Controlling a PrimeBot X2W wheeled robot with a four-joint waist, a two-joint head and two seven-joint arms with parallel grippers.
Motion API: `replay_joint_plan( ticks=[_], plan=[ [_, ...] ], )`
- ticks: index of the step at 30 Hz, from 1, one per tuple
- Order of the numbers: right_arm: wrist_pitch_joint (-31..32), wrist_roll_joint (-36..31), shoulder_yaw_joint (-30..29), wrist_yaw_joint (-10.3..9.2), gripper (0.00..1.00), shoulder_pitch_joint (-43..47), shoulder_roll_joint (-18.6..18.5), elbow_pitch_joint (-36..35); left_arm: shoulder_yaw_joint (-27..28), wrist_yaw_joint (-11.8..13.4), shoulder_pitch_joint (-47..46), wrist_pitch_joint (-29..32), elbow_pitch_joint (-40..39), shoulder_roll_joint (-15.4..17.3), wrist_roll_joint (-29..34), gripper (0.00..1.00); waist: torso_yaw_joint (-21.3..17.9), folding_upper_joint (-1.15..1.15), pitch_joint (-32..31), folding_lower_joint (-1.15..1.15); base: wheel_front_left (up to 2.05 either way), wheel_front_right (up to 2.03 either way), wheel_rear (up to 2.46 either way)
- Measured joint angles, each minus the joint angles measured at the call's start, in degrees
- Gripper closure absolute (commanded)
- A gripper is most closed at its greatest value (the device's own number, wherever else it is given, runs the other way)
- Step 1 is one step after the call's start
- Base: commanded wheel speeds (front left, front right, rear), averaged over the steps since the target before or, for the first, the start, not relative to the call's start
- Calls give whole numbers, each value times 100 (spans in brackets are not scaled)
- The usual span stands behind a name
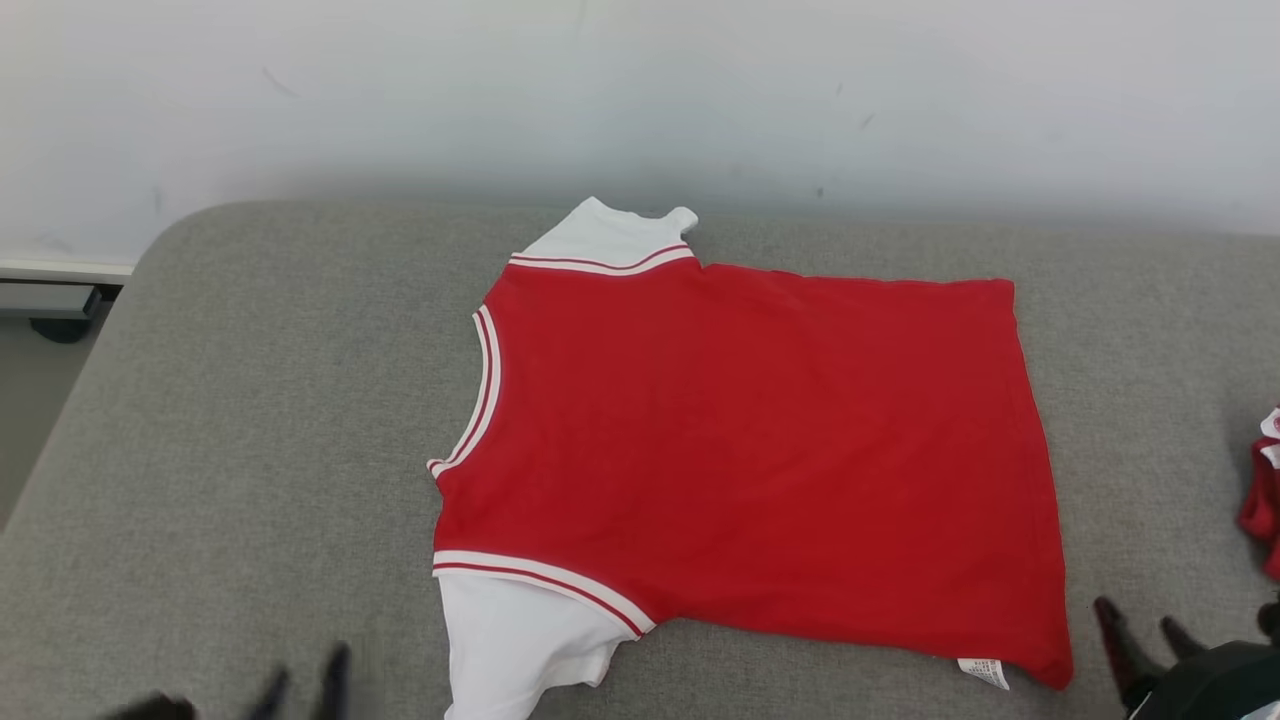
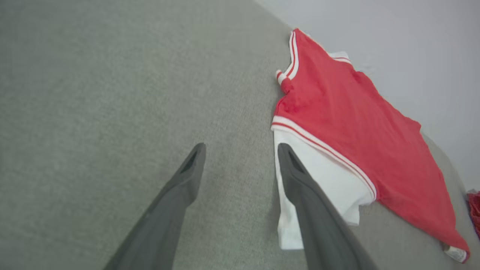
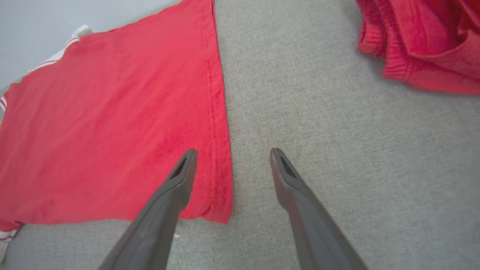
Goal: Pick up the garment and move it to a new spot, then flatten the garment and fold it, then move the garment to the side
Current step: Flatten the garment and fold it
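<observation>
The red garment (image 1: pixel 760 450) lies flat on the grey upholstered bench (image 1: pixel 250 400). Left gripper (image 2: pixel 240 148): fingers apart, empty, one tip at the white sleeve (image 2: pixel 318 176). Right gripper (image 3: pixel 233 152): fingers apart, empty, straddling the hem (image 3: pixel 219 150).

Brightly and evenly lit, soft and diffuse, seemingly from above. Faint shadow band on the wall (image 1: pixel 640 185) just above the grey cushion (image 1: pixel 250 400); thin dark edge under the garment (image 1: pixel 760 450) hem. Smeared by motion blur around the left gripper (image 1: pixel 307 682) in the head view. Mildly soft and stretched toward the wrist views' edges.
</observation>
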Motion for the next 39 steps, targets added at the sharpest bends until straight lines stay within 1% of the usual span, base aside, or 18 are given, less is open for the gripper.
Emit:
replay_joint_plan(
  ticks=[2, 6, 10, 13, 19, 23, 27, 30, 33, 39],
  plan=[
    [-187, -200, -175, 0, 0, -18, 55, -57, 188, 0, -237, -381, -119, 2, 294, 0, 11, 0, -42, 0, 0, 0, 0],
    [-565, -527, -318, -2, 0, -213, 281, -259, 256, 0, -550, -1005, -357, 15, 907, 0, 17, 0, -148, 0, 0, 0, 0],
    [-899, -717, -163, -19, 0, -333, 355, -509, 169, 0, -630, -1401, -519, -15, 1380, 0, -6, 0, -270, 0, 0, 0, 0],
    [-1173, -882, 12, -19, 0, -354, 500, -559, 60, 0, -632, -1511, -506, -35, 1794, 0, -42, 0, -362, -1, 0, 0, 0],
    [-1593, -1074, 300, -19, 0, -358, 808, -483, 91, 0, -634, -1503, -344, -168, 2125, 0, -171, 0, -523, 0, 0, 0, 0],
    [-1815, -1137, 485, -19, 0, -367, 945, -312, 188, 0, -611, -1452, -220, -181, 2302, 0, -296, 0, -622, 0, 0, 0, 0],
    [-2003, -1221, 631, -19, 0, -370, 948, -157, 188, 0, -596, -1318, -78, -231, 2377, 0, -427, 0, -723, 0, 0, 0, 0],
    [-2106, -1433, 733, -18, 0, -353, 934, -83, 181, 0, -598, -1140, 57, -279, 2387, 0, -510, 0, -785, -1, 0, 0, 0],
    [-2181, -1524, 756, -18, 0, -347, 913, 34, 210, 0, -599, -998, 167, -396, 2406, 0, -556, 0, -819, 0, 0, 0, 0],
    [-2309, -1663, 756, -18, 0, -349, 912, 201, 307, 0, -603, -787, 370, -471, 2620, 0, -593, 0, -835, 0, 0, 0, 0]
  ],
)
